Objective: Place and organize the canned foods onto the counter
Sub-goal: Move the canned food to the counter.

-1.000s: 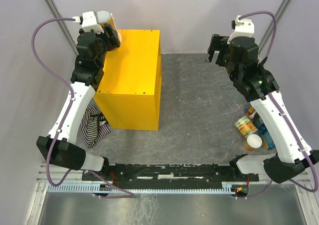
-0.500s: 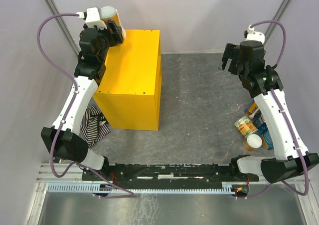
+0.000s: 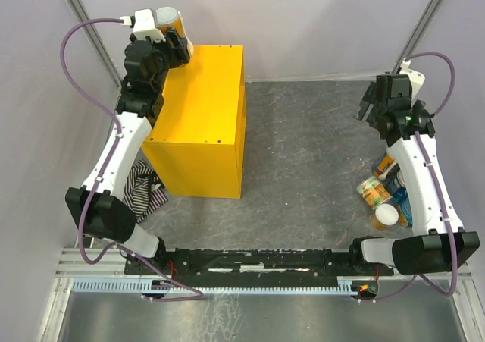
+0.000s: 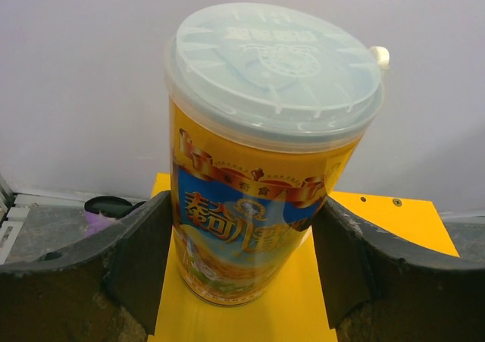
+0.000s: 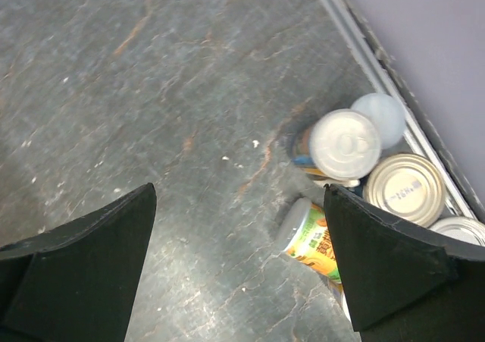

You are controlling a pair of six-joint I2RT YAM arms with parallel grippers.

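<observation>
The left gripper (image 4: 242, 262) clamps an upright yellow can (image 4: 261, 205) between both fingers, over the far left corner of the counter (image 3: 198, 107). The right gripper (image 5: 239, 205) gapes wide and empty above the desk, with the other cans (image 5: 345, 143) clustered at the desk's right edge, just beyond one finger.

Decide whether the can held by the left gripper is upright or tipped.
Upright: the yellow can shows its lid uppermost, base toward the counter.
</observation>
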